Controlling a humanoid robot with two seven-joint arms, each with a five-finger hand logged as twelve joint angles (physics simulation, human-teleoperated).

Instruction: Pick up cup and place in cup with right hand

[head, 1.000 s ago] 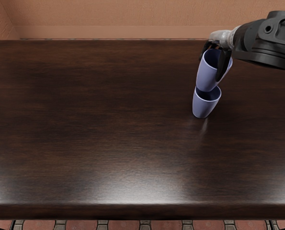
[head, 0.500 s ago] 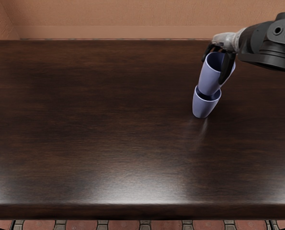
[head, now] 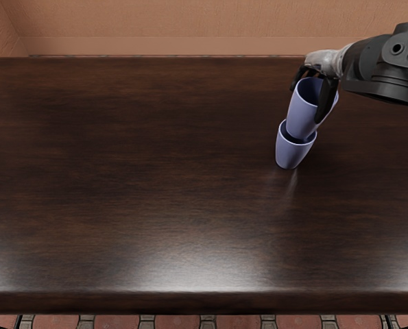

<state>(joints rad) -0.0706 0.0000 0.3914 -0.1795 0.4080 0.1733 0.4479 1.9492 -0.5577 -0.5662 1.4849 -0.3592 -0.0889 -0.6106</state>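
Nearest the viewer, well apart from the fingers (head: pixel 325 103) of the right hand (head: pixel 322 63), a strip of reddish floor tiles (head: pixel 238 322) borders the front edge of the dark wooden table (head: pixel 156 205). A pale sheen lies across the front of the tabletop, between that edge and the level of the fingers.

Next in depth, below the fingers in the view, is the lower lavender cup (head: pixel 289 155), a tapered vessel standing upright on the table, mouth upward. Between it and the fingers is the upper lavender cup (head: pixel 304 113), of like colour and form, its mouth also upward and its rim leaning toward the right arm. The base of the upper cup appears just within the mouth of the lower one, while most of its body rises above that rim; whether the two walls touch cannot be told.

The fingers are black and closed about the upper cup, holding it near its rim: one extends down the side toward the right arm, others bend at the far left of the rim. Behind the fingers, the pale back of the hand joins the dark forearm (head: pixel 385 65), which enters from the right. Farthest, beyond the fingers and the table, stands a terracotta-coloured wall (head: pixel 190 20).
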